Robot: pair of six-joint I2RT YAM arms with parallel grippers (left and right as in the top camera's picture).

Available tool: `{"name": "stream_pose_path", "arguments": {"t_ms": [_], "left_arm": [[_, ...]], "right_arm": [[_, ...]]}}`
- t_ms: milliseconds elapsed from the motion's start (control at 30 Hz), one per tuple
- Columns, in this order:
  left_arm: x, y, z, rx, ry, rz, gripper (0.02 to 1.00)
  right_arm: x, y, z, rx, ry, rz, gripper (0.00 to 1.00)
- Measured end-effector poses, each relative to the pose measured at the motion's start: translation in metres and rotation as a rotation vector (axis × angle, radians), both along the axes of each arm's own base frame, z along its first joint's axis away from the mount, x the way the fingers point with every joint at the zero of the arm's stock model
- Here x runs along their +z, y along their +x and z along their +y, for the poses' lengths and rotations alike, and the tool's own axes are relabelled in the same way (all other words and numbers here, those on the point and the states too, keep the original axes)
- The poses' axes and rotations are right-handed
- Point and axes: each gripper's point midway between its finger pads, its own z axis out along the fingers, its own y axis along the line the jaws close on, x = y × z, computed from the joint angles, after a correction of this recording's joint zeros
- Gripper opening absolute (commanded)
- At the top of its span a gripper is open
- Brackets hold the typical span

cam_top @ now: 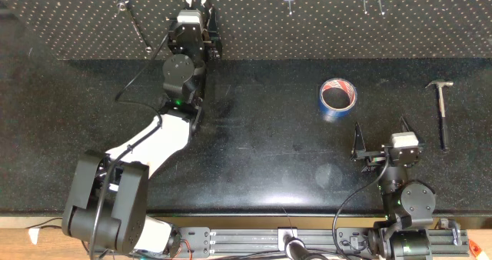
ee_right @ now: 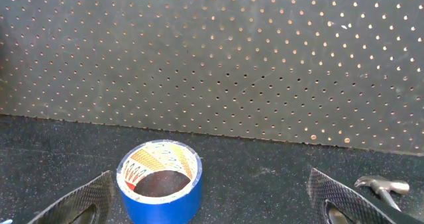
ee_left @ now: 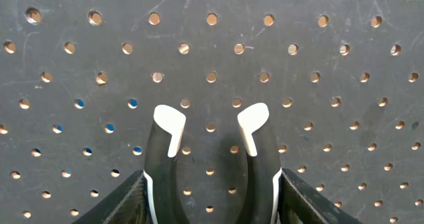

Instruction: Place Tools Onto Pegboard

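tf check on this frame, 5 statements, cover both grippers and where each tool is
1. The blue tape roll lies on the black table. True.
2. The steel-headed hammer hangs on the perforated pegboard. False: it lies on the table near the right edge.
3. The slim silver wrench hangs on the pegboard. True.
4. The right gripper is shut on the tape roll. False: it is open and empty.
5. The left gripper holds a black two-handled tool with white tips up at the pegboard. True, as far as its wrist view shows.
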Motion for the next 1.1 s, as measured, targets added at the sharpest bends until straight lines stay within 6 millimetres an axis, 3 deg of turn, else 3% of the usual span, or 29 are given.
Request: {"name": "stream_pose_path", "arguments": {"t_ms": [200,233,300,367,500,600,667,967,1100], "left_arm": [[0.003,0.0,-0.001,-0.003,-0.003,-0.01,0.897],[0.003,0.0,-0.001,-0.003,-0.002,-0.01,0.996],[0.003,0.0,-0.001,-0.003,-0.004,-0.009,0.998],[-0.013,-0.002,-0.001,-0.007,0.022,0.083,0.996],[0.03,-0.026,0.005,-0.01,0.02,0.077,0.996],[0.032,-0.043,0.01,-0.01,0.039,0.146,0.996],[0.047,-0.056,0.014,-0.01,0.039,0.147,0.996],[0.08,-0.109,0.084,0.099,0.024,0.16,0.996],[0.055,-0.163,0.1,0.113,0.006,0.03,0.996]], "right_arm": [[0.0,0.0,0.0,0.0,0.0,0.0,0.947],[0.0,0.0,0.0,0.0,0.0,0.0,0.947],[0.0,0.0,0.0,0.0,0.0,0.0,0.947],[0.0,0.0,0.0,0.0,0.0,0.0,0.947],[0.0,0.0,0.0,0.0,0.0,0.0,0.947],[0.0,0.0,0.0,0.0,0.0,0.001,0.947],[0.0,0.0,0.0,0.0,0.0,0.0,0.947],[0.0,0.0,0.0,0.0,0.0,0.001,0.947],[0.0,0.0,0.0,0.0,0.0,0.0,0.947]]}}
